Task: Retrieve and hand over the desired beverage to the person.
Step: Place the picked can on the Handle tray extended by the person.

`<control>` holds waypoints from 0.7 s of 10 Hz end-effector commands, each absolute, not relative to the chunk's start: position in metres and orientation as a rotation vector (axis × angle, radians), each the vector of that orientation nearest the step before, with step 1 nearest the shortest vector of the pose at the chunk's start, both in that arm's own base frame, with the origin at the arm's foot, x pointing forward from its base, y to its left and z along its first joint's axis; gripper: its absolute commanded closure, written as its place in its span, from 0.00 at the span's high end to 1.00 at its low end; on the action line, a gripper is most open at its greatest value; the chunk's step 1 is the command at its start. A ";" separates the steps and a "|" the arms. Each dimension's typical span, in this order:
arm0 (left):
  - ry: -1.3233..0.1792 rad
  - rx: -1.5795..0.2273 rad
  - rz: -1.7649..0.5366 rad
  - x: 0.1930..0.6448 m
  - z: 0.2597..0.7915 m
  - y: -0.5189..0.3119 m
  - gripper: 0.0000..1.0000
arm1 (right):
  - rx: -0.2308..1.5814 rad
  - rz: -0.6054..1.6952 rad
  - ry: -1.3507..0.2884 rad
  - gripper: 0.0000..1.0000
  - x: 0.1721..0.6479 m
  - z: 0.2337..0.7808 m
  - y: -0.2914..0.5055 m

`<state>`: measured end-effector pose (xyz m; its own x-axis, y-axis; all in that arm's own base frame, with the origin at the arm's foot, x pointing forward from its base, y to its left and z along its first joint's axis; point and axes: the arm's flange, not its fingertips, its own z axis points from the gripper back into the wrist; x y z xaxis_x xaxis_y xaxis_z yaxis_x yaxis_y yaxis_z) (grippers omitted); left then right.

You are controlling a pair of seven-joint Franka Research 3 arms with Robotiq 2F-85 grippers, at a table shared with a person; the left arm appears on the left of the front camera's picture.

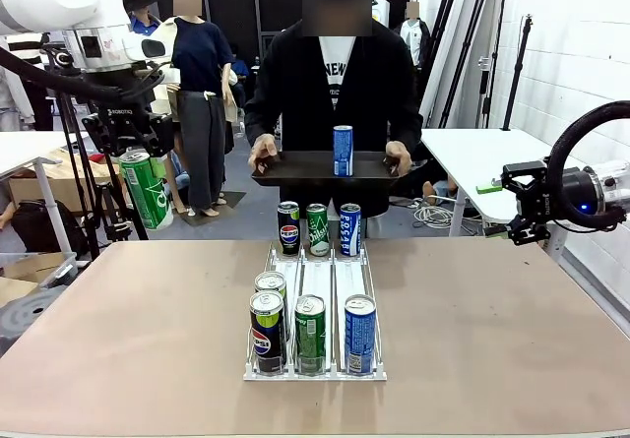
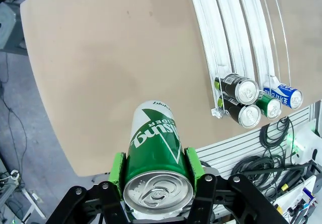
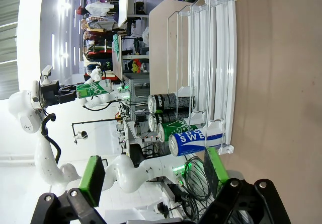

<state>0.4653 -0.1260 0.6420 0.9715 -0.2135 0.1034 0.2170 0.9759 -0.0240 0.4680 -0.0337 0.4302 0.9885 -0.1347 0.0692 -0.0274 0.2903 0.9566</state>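
Left gripper (image 2: 157, 181) clamping green "Chilsung Cider" can (image 2: 155, 156), Pepsi can (image 1: 267, 332) racked

the front view looks from the robot's edge of the counter (image 1: 118, 320) straight across it to the person (image 1: 335, 74) at the far edge, taking in the whole white can rack (image 1: 315, 364) at mid-counter. the left wrist view hangs high off the counter's left edge, looking down along its hand (image 2: 157, 176) at the near-left corner, close on its green can (image 2: 156, 153). the right wrist view, rolled sideways, sits low beside the right edge behind its hand (image 3: 153, 176); all three share the rack.
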 end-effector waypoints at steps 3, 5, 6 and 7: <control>-0.107 -0.028 -0.216 0.464 0.645 -0.124 0.00 | 1.267 -0.073 -0.141 1.00 0.467 0.431 -0.032; -0.107 -0.028 -0.216 0.464 0.645 -0.124 0.00 | 1.267 -0.073 -0.141 1.00 0.467 0.431 -0.032; -0.107 -0.028 -0.216 0.464 0.645 -0.124 0.00 | 1.267 -0.073 -0.141 1.00 0.467 0.431 -0.032; -0.107 -0.028 -0.216 0.464 0.645 -0.124 0.00 | 1.267 -0.073 -0.141 1.00 0.467 0.431 -0.032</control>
<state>0.4653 -0.1260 0.6420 0.9715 -0.2135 0.1034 0.2170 0.9759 -0.0240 0.4680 -0.0337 0.4302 0.9885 -0.1347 0.0692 -0.0274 0.2903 0.9566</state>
